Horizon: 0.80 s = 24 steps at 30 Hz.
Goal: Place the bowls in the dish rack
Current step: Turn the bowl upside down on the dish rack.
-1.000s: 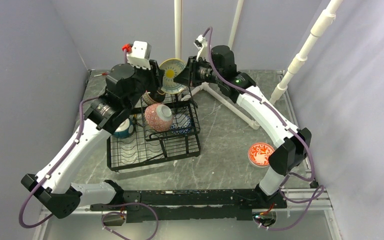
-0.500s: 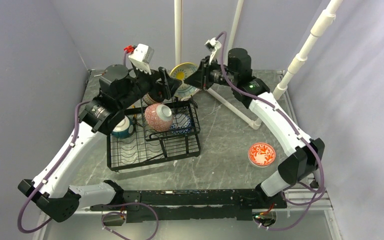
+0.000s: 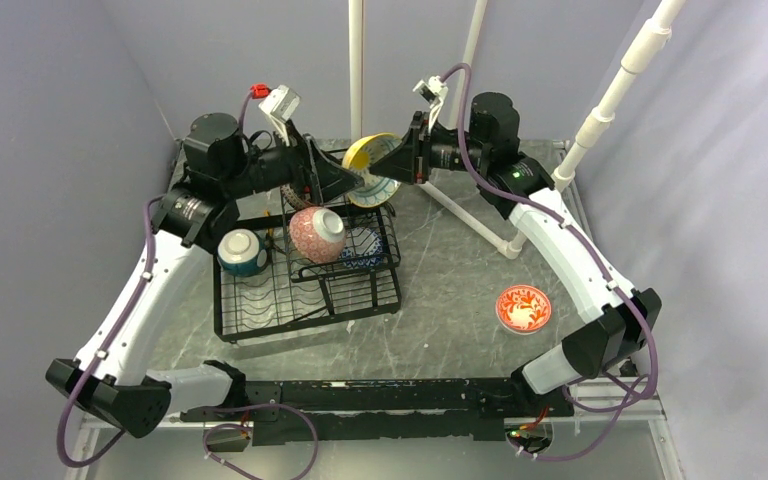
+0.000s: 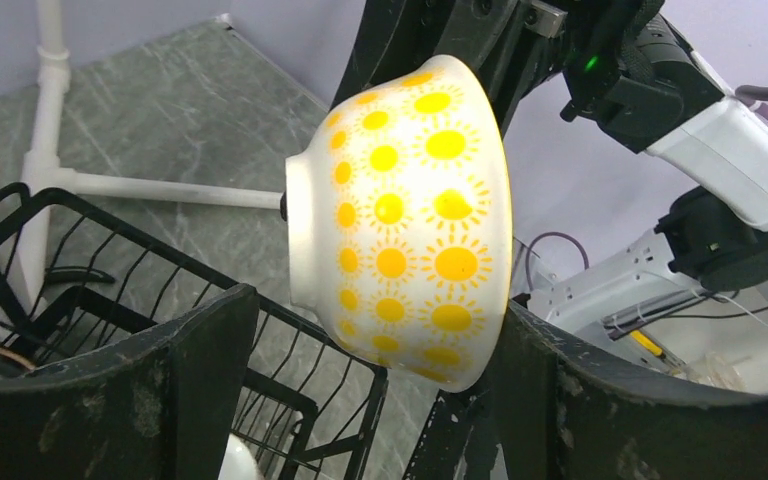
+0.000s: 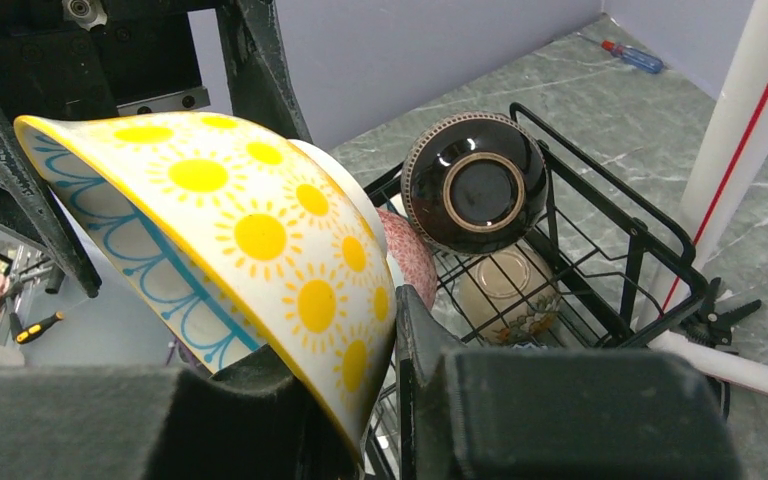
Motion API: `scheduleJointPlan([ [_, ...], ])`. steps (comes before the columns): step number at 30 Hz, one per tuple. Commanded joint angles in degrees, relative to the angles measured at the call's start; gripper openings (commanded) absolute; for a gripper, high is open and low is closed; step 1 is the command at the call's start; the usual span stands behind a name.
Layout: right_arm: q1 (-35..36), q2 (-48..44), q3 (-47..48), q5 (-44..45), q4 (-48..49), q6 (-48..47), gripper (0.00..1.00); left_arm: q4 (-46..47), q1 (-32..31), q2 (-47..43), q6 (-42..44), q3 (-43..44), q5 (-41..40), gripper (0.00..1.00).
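Sun bowl point(image 3: 371, 157) is hanging in the air by the dish rack point(image 3: 290, 300). Right tool point(image 3: 398, 165) is pinching its rim tight. Left tool point(image 3: 350, 182) is gaping wide open around it.

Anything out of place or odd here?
No damage or spill. The yellow bowl hangs sideways over the dish rack, its rim pinched by the right hand, the open left hand straddling it. A red bowl sits on the table, outside the rack.

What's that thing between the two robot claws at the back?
A yellow sun-dotted bowl: the right gripper pinches its rim, and the left gripper is open beside it. The top view shows all three.
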Motion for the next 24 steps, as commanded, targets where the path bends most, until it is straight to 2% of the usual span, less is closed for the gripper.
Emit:
scheduleJointPlan([
  [1, -0.08, -0.60, 3.99, -3.13, 1.69, -0.27, 0.00, 3.29, 0.65, 1.72, -2.38, 2.63, 4.60, 0.83],
  [13, 0.00, 2.65, 5.78, -3.55, -0.43, 1.74, 0.00, -0.81, -1.86, 4.79, 0.58, 5.26, -1.12, 0.78],
  [16, 0.01, 2.71, 5.69, -3.05, -0.31, 1.75, 0.00, -1.84, -1.92, 5.10, 1.24, 5.65, -2.10, 0.65],
  [20, 0.01, 2.36, 5.32, -1.07, -0.97, 0.81, 0.01, -3.02, -1.92, 4.80, 1.46, 5.22, -4.15, 0.34],
  [24, -0.08, 1.96, 4.18, 0.30, -0.47, 0.54, 0.20, -2.40, -1.87, 3.84, 0.06, 3.78, -7.37, 0.21],
])
